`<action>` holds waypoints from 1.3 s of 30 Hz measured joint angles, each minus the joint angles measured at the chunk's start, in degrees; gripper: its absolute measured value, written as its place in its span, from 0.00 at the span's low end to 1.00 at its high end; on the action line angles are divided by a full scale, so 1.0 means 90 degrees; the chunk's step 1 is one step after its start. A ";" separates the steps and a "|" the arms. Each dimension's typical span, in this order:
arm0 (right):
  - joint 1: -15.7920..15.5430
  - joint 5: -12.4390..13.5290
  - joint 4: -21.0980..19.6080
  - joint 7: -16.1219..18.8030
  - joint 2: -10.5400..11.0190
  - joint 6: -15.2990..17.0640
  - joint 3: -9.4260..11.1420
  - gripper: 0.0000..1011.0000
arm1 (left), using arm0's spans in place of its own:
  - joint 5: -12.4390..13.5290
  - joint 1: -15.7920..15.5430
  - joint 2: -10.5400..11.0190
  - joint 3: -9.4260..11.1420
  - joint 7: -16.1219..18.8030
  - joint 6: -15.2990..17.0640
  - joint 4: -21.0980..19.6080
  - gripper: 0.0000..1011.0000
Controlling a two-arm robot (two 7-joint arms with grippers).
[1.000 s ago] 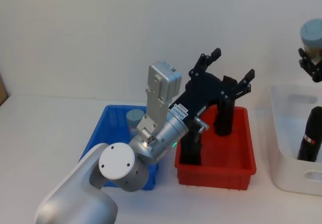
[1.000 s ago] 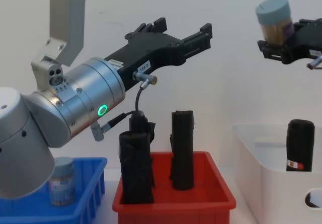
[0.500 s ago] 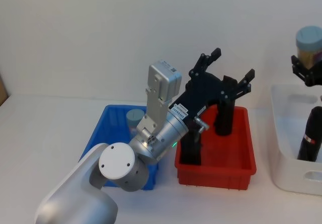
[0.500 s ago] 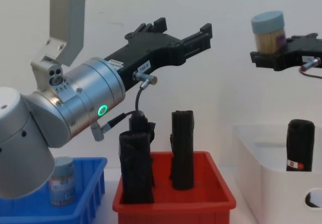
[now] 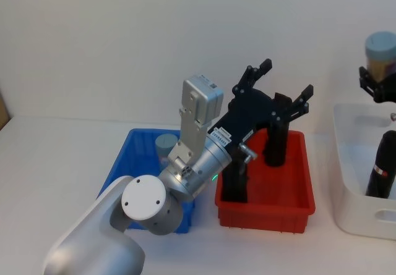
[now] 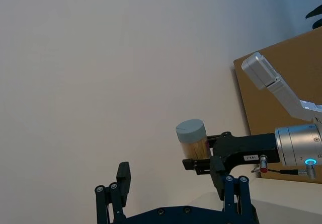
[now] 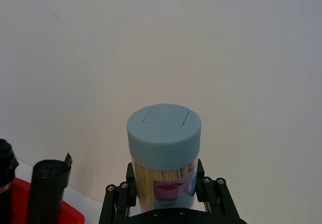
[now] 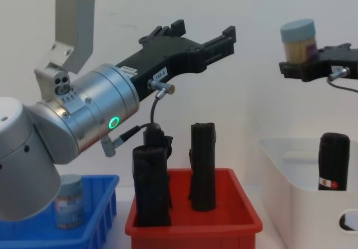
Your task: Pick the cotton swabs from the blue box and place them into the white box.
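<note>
My right gripper [image 8: 305, 67] is shut on a cotton swabs tub [image 8: 298, 41] with a grey-blue lid, held upright high above the white box [image 8: 291, 187]. The same tub [image 7: 163, 153] sits between the right gripper's fingers [image 7: 119, 199] in the right wrist view, and the head view shows it [image 5: 380, 51] over the white box [image 5: 352, 182]. A second cotton swabs tub [image 5: 166, 145] stands in the blue box [image 5: 133, 157], partly hidden by my left arm. My left gripper [image 5: 284, 80] hangs open and empty above the red bin.
A red bin [image 5: 266, 208] between the two boxes holds three upright black rolls [image 8: 202, 165]. Another black roll [image 8: 334, 160] stands inside the white box. The left arm's body covers much of the blue box [image 8: 33, 229].
The right gripper has turned the tub from tilted to upright and lowered it slightly over the white box. The left arm has not moved.
</note>
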 joint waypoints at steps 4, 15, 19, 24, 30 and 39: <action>0.0037 -0.0097 0.0135 -0.0131 -0.0010 -0.0022 0.0006 0.62 | 0.0000 0.0000 0.0000 0.0000 0.0000 0.0000 0.0000 0.99; 0.0121 -0.0284 0.0479 -0.0277 -0.0061 -0.0169 -0.0021 0.62 | 0.0000 0.0000 0.0000 0.0000 0.0000 0.0000 0.0000 0.99; 0.0149 -0.0324 0.0581 -0.0293 -0.0084 -0.0221 -0.0041 0.62 | 0.0000 0.0000 0.0000 0.0000 0.0000 0.0000 0.0000 0.99; 0.0168 -0.0350 0.0654 -0.0303 -0.0101 -0.0257 -0.0054 0.63 | 0.0000 0.0000 0.0000 0.0000 0.0000 0.0000 0.0000 0.99; 0.0183 -0.0375 0.0715 -0.0314 -0.0114 -0.0288 -0.0066 0.80 | 0.0000 0.0000 0.0000 0.0000 0.0000 0.0000 0.0000 0.99; 0.0196 -0.0394 0.0763 -0.0321 -0.0126 -0.0315 -0.0075 0.99 | 0.0000 0.0000 0.0000 0.0000 0.0000 0.0000 0.0000 0.99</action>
